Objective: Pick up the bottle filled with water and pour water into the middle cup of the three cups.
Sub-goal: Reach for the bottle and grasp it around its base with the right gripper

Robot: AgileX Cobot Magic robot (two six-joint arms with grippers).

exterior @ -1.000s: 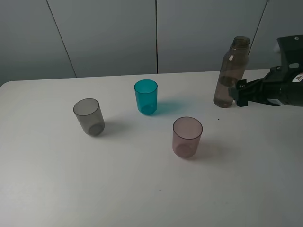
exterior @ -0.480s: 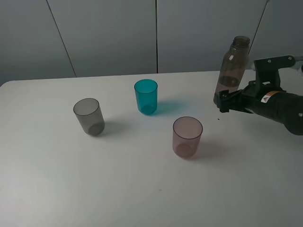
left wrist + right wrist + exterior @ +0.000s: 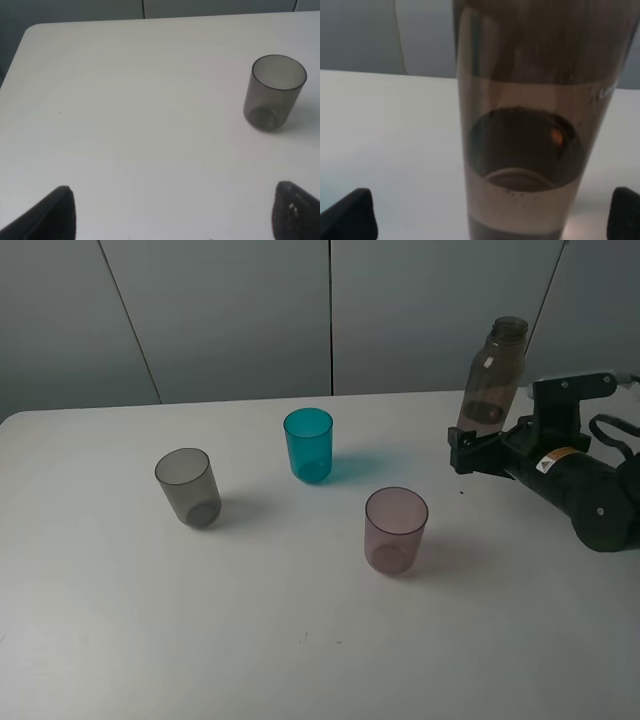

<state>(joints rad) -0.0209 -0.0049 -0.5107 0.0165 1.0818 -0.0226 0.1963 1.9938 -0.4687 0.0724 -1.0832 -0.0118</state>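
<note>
Right fingers (image 3: 350,215) advanced, spread wide astride smoky-brown bottle (image 3: 492,375), part-filled, capless; left fingers (image 3: 55,215) apart.

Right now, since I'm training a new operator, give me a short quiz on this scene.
1. True or false: the right gripper is shut on the bottle.
2. Which cup stands farthest back in the high view? A grey cup, B teal cup, C pink cup.
3. Fill in: the left wrist view shows only the ____ cup.
Key: 1 false, jaws open either side of it; 2 B; 3 grey.
</note>
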